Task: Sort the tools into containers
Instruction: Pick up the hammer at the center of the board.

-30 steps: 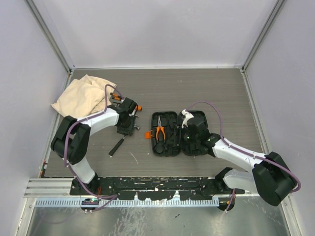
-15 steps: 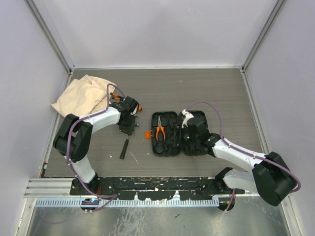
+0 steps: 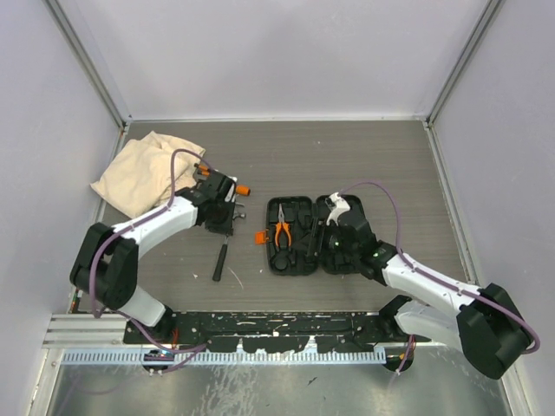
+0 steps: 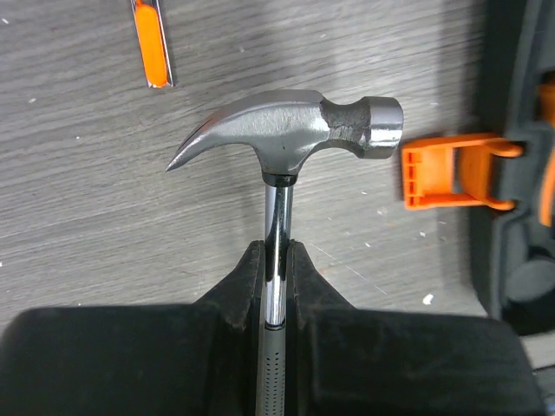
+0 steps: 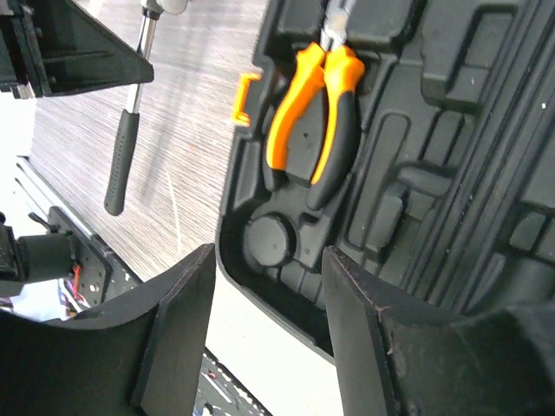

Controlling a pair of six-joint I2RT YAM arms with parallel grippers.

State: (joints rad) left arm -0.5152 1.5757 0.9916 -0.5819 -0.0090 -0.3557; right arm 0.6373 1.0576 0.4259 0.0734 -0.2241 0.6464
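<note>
A small claw hammer (image 4: 290,130) with a steel head and a black grip (image 3: 221,261) hangs just above the table left of the case. My left gripper (image 4: 276,260) is shut on its chrome shaft, right below the head. The hammer also shows at the upper left of the right wrist view (image 5: 128,147). Orange-and-black pliers (image 3: 283,232) lie in a moulded slot of the open black tool case (image 3: 297,258). My right gripper (image 5: 264,295) stands open over the case's near edge, with nothing between its fingers (image 5: 178,338). An orange screwdriver handle (image 4: 152,43) lies on the table beyond the hammer.
A crumpled beige cloth (image 3: 143,169) lies at the back left. The case's orange latch (image 4: 444,169) sticks out to its left, close to the hammer head. More orange-handled tools (image 3: 244,188) lie by my left wrist. Grey walls enclose the table.
My left gripper has shut on the hammer's shaft, and the handle has swung right, towards the case. My right arm has shifted slightly to the right.
</note>
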